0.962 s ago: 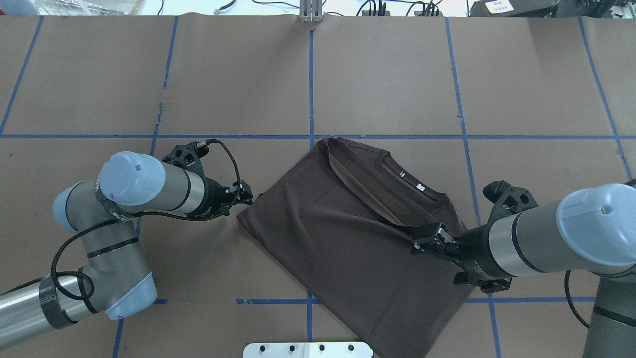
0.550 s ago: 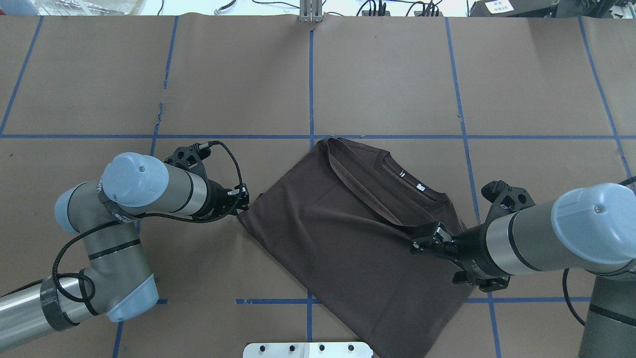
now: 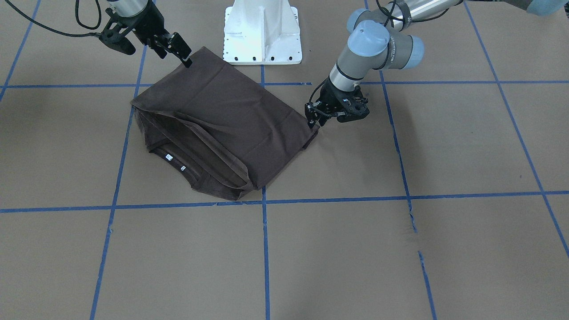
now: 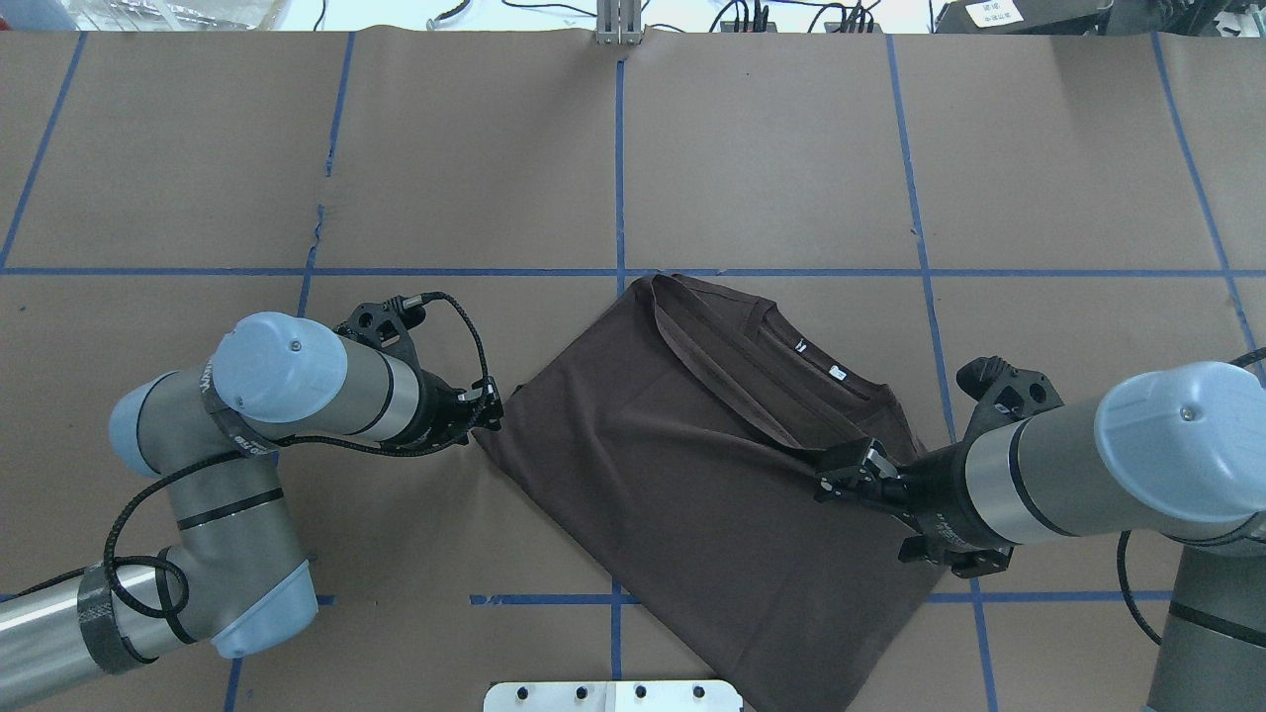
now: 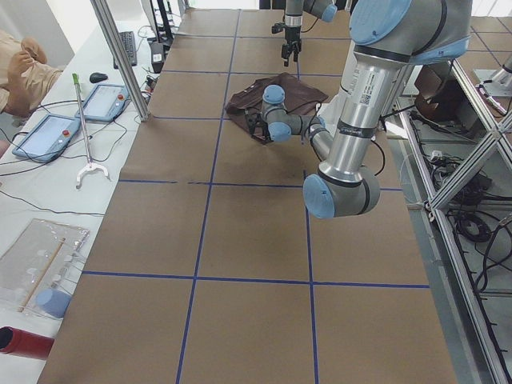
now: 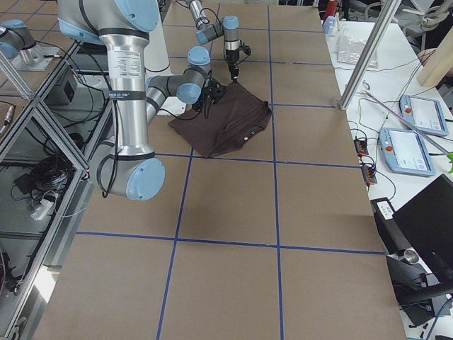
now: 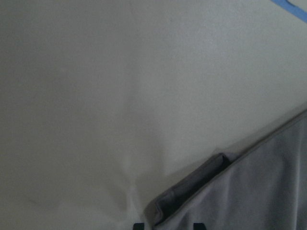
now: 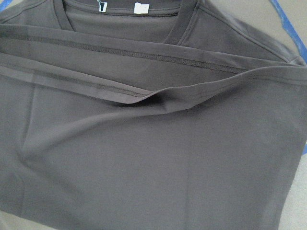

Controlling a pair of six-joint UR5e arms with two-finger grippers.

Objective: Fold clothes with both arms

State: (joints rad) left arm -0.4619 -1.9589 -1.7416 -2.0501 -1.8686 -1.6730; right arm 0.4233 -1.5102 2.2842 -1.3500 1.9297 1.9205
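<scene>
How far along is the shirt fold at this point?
Done: the T-shirt is folded over once, its hem lying short of the white neck tag. In hand: the left gripper, closing, sits at one fold corner; the right gripper is over the opposite side, grip unclear. Left: narrower folds.

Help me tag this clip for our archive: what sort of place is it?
Likely a robotics lab: a table gridded with blue tape, teach pendants on a side bench, aluminium framing.

The shirt (image 4: 692, 475) lies on the table (image 4: 791, 148) just ahead of the base (image 4: 613, 695), collar at the far side, left gripper (image 4: 487, 410) at its left corner, right gripper (image 4: 841, 480) over its right edge.
</scene>
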